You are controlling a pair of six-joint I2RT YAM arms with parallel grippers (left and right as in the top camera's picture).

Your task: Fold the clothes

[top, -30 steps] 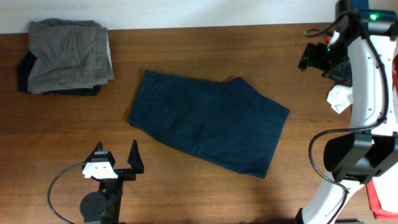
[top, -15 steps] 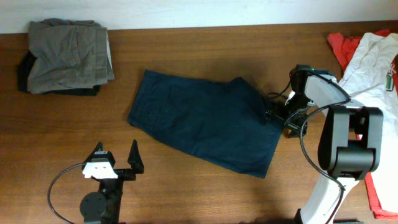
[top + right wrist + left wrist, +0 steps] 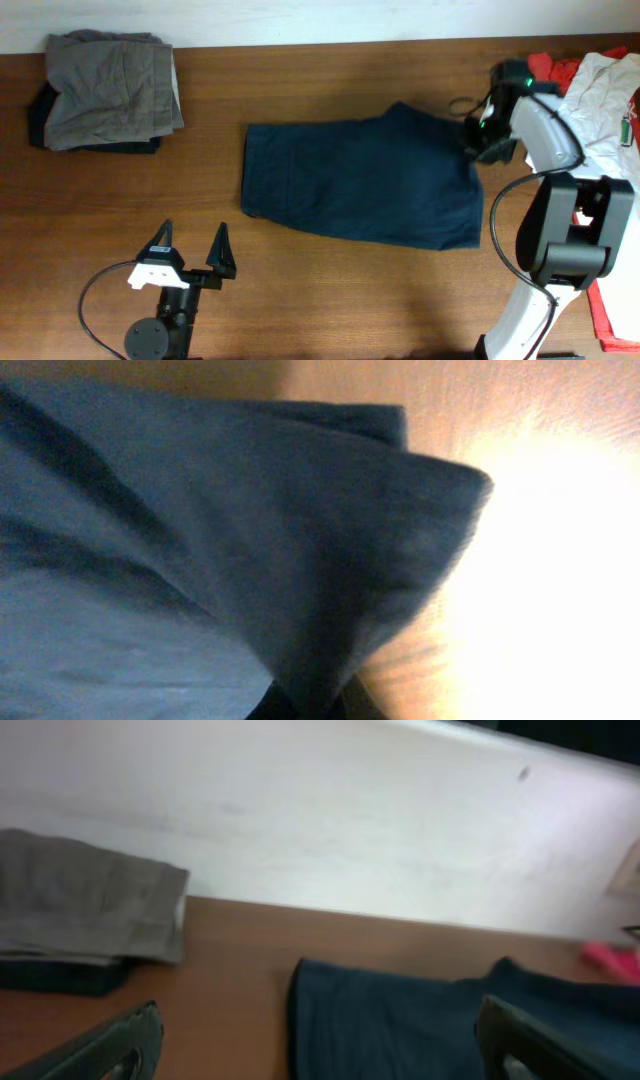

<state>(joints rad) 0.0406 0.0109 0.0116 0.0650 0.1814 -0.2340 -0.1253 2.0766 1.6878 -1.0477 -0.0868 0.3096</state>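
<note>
Overhead, closest to us, the left gripper [image 3: 192, 245] sits wide open with nothing in it. Past it the navy garment [image 3: 360, 185] lies spread out in the middle of the table [image 3: 350, 290]. It looks soft, light and floppy, so corners and hems are the best spots to hold. The right gripper [image 3: 475, 142] is starting to open on its far right corner. Farther back left sits the grey-brown pile [image 3: 110, 85].

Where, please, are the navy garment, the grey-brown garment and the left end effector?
navy garment [image 3: 360, 185]: overhead view, middle of the fabric.
grey-brown garment [image 3: 110, 90]: overhead view, top of the folded stack.
left end effector [image 3: 193, 230]: overhead view, midway between its open fingertips.
</note>
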